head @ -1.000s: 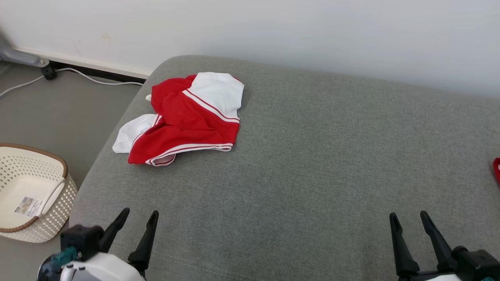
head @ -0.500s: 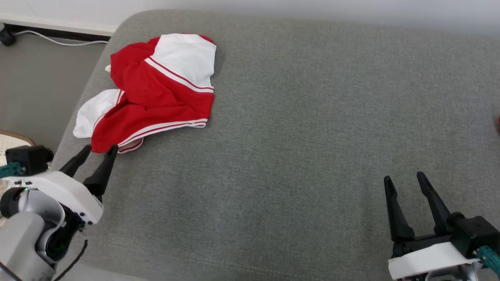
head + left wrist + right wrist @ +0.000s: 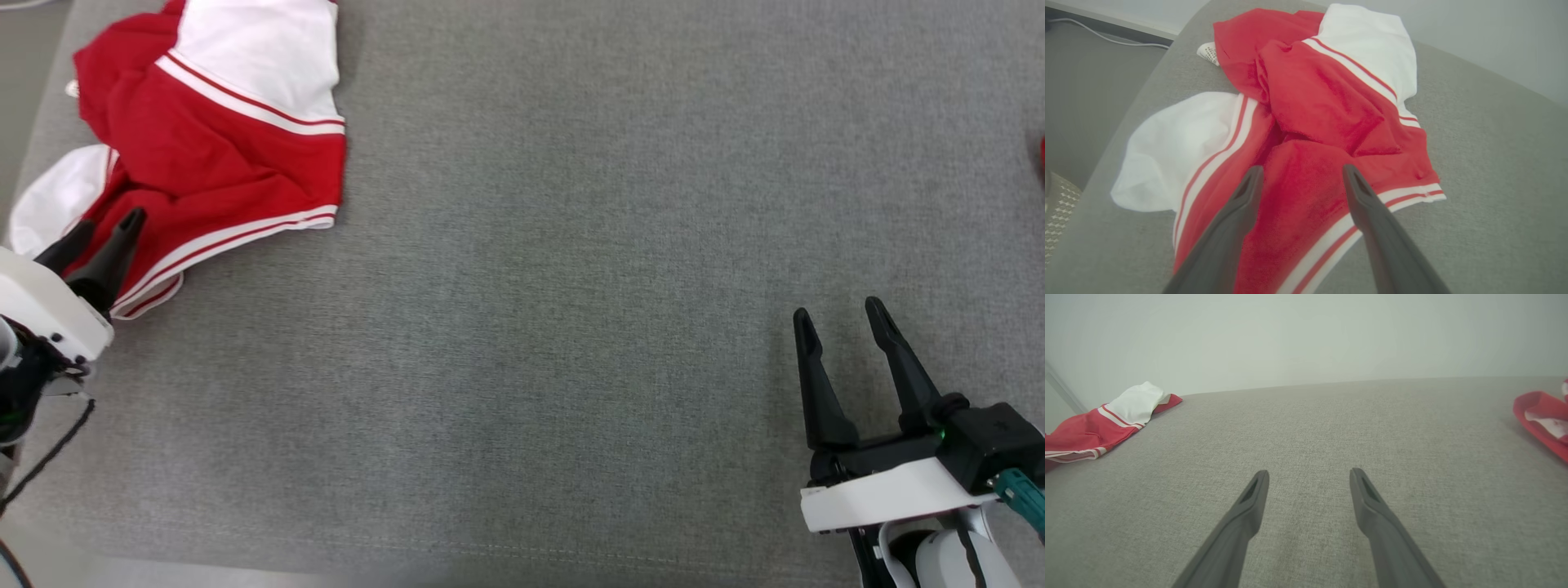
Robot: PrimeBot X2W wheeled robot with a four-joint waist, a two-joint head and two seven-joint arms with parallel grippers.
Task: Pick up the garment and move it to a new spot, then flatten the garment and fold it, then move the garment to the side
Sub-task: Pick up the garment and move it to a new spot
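A crumpled red and white garment [image 3: 204, 139] with striped hems lies at the far left of the grey cushion [image 3: 571, 286], near its left edge. My left gripper [image 3: 110, 224] is open, its fingertips over the garment's near red part; the left wrist view shows the garment [image 3: 1306, 122] spread ahead with red cloth between the fingers of the left gripper [image 3: 1301, 173]. My right gripper [image 3: 837, 314] stands open over bare cushion at the lower right, with nothing between the fingers of the right gripper [image 3: 1308, 475]. The garment [image 3: 1106, 420] lies far to its left.
Another red cloth [image 3: 1541, 420] lies at the cushion's far right edge, a sliver of that red cloth [image 3: 1041, 151] at the picture's right border. A pale wall [image 3: 1306, 335] runs behind the cushion. A woven basket [image 3: 1055, 204] stands on the floor left of the cushion.
The camera has tilted down and shifted, so the garment slid toward the upper left. My left gripper has advanced from short of the hem to over the garment's near red part. The right gripper stays open.
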